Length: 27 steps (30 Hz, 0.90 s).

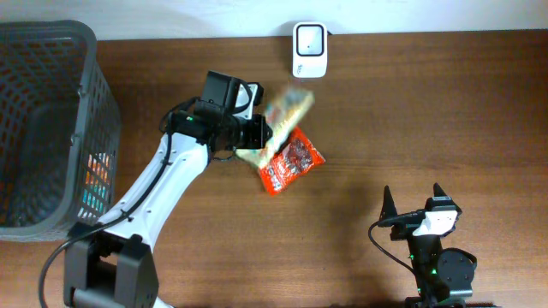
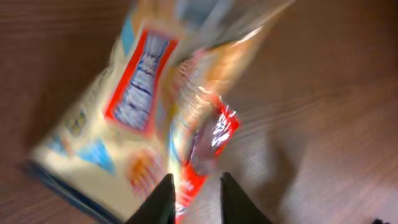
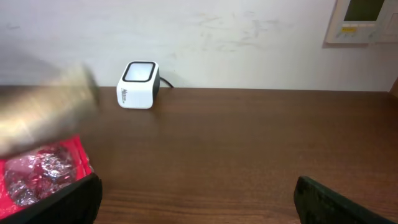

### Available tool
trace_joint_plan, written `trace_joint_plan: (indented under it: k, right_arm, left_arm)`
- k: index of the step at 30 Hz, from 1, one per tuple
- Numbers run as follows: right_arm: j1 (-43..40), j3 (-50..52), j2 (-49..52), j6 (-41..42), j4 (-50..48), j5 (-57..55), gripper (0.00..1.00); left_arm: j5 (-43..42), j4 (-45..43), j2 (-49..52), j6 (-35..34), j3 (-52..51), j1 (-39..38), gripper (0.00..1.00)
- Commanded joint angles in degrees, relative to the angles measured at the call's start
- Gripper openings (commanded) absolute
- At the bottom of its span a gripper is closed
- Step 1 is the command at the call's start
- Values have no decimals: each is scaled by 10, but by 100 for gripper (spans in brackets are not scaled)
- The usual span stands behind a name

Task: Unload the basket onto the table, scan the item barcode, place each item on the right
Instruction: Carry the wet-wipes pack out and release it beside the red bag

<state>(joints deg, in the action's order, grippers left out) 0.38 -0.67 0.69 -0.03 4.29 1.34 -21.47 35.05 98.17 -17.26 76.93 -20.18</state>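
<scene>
Left gripper sits down and to the left of the white barcode scanner. Its two dark fingertips are parted by a narrow gap, and nothing is clearly pinched between them. A yellow-and-orange snack bag, smeared by blur in every view, is in the air just past those fingertips, between the gripper and the scanner and below the scanner's left side. Whether the fingers touch the bag cannot be told. A red packet lies flat on the brown table, farther from the scanner than the bag, and the bag's lower end overlaps it. The right gripper is well away from the scanner, toward the table's near right, with its jaws spread wide and empty. A grey mesh basket stands far to the scanner's left with some goods inside.
</scene>
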Motion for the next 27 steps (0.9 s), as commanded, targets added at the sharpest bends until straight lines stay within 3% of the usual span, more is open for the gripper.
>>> trace_joint_plan:
  k: [1,12,16,21,27]
  right_arm:
    - [3,3,-3,-2,3,-7,98]
    - [3,3,-3,-2,3,-7,98]
    - [3,3,-3,-2,3,-7,98]
    - [3,3,-3,-2,3,-7,98]
    - [3,3,-3,-2,3,-7,98]
  left_arm:
    - [-2,-5,2,1,8,1,49]
    - [10,17,-47,26,82,3,52]
    - [123,78,-89,33,135,5,54]
    - [364,173,-148,37,200,13,59]
    - [399,207,-209,58,232,94,65]
